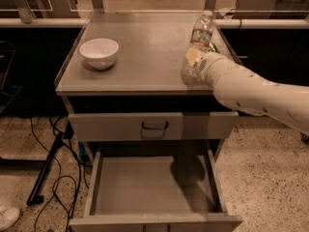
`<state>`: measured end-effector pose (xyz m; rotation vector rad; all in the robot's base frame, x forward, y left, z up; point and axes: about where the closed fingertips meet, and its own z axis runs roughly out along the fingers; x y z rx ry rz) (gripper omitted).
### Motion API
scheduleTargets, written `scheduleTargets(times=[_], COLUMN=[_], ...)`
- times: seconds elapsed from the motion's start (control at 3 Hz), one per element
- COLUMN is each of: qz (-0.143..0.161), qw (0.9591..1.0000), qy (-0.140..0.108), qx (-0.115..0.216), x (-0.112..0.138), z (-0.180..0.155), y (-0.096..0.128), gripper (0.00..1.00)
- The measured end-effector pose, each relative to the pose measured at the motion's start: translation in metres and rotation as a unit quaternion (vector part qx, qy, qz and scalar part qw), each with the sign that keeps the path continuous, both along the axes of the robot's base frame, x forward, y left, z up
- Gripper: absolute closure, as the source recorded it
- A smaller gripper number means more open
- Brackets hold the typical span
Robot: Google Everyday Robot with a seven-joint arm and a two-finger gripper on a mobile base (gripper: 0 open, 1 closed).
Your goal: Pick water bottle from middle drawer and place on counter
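Note:
The water bottle (201, 32), clear with a white cap and a pale red-banded label, is on the right side of the counter (145, 47). It leans to the right with its base near the counter's front right. My gripper (194, 59), at the end of the white arm coming in from the right, is shut on the bottle's lower half. The middle drawer (145, 187) is pulled open below, its grey floor bare.
A white bowl (99, 53) sits on the counter's left side. A closed drawer front with a dark bar handle (154, 125) is under the counter. Something green (213, 47) shows just behind the bottle. Cables and a black stand leg (48, 168) lie on the speckled floor at left.

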<state>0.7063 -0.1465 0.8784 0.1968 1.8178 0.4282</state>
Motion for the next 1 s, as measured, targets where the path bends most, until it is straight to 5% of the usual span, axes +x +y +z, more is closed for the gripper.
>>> scheduleTargets(times=[0.67, 1.0], qz=[-0.013, -0.035], qw=[0.9999, 0.9989], qy=[-0.004, -0.031], qx=[0.006, 0.002], x=[0.001, 0.008], z=[-0.002, 0.008], y=[0.006, 0.0], gripper=[1.0, 1.0])
